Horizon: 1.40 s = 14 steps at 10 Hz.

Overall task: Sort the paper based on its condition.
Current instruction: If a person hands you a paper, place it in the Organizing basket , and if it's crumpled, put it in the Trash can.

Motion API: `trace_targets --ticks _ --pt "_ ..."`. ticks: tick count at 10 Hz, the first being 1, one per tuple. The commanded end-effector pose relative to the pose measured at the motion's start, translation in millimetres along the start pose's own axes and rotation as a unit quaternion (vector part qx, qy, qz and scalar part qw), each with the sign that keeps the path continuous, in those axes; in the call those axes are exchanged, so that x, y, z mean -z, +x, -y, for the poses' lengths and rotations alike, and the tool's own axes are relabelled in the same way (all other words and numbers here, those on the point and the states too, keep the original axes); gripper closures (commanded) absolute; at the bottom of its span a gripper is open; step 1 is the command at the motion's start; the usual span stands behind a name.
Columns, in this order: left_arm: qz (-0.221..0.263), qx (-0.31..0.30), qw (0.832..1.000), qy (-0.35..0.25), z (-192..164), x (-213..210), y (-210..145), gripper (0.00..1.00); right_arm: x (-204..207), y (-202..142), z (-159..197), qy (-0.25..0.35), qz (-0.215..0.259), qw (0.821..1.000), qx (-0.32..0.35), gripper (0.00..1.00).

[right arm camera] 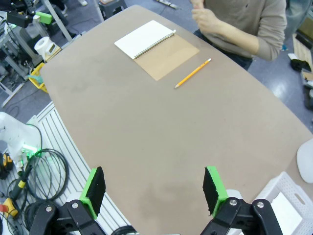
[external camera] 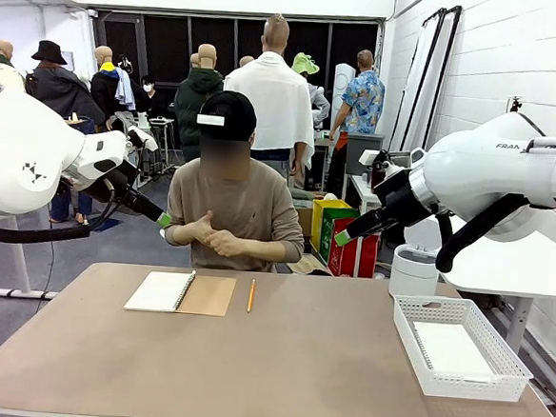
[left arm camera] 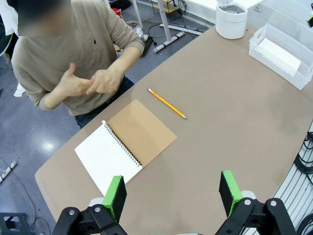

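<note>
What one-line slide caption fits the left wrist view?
Open left gripper hovers over a table with an open spiral notebook, a yellow pencil and a white basket holding paper.

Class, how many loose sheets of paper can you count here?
1: the paper lies flat in the white basket at the table's right end; more sheets may be stacked under it.

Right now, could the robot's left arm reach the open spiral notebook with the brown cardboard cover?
Probably yes. The open left gripper hangs over the table, facing the spiral notebook; nothing lies on it, and the person's hands are held off the table.
</note>
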<state>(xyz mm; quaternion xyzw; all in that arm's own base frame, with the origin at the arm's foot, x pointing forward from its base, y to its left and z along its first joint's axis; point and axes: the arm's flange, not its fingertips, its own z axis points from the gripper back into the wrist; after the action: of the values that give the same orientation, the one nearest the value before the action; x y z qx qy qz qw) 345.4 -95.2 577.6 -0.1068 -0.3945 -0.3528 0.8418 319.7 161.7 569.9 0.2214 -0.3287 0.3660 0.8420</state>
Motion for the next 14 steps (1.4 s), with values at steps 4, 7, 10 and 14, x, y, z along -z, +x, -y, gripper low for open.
trace_targets --ticks 4,7,10,14 --pt "0.000 0.002 1.000 -0.006 -0.2 -0.2 -1.2 0.00 -0.3 0.7 0.2 0.001 0.000 1.000 0.000 0.00" --pt "0.000 0.002 1.000 -0.006 -0.2 -0.2 -1.2 0.00 -0.3 0.7 0.2 0.001 0.000 1.000 0.000 0.00" --pt "0.000 0.002 1.000 -0.006 -0.2 -0.2 -1.2 0.00 -0.3 0.7 0.2 0.001 0.000 1.000 0.000 0.00" --pt "0.000 0.002 1.000 -0.006 -0.2 -0.2 -1.2 0.00 -0.3 0.7 0.2 0.001 0.000 1.000 0.000 0.00"
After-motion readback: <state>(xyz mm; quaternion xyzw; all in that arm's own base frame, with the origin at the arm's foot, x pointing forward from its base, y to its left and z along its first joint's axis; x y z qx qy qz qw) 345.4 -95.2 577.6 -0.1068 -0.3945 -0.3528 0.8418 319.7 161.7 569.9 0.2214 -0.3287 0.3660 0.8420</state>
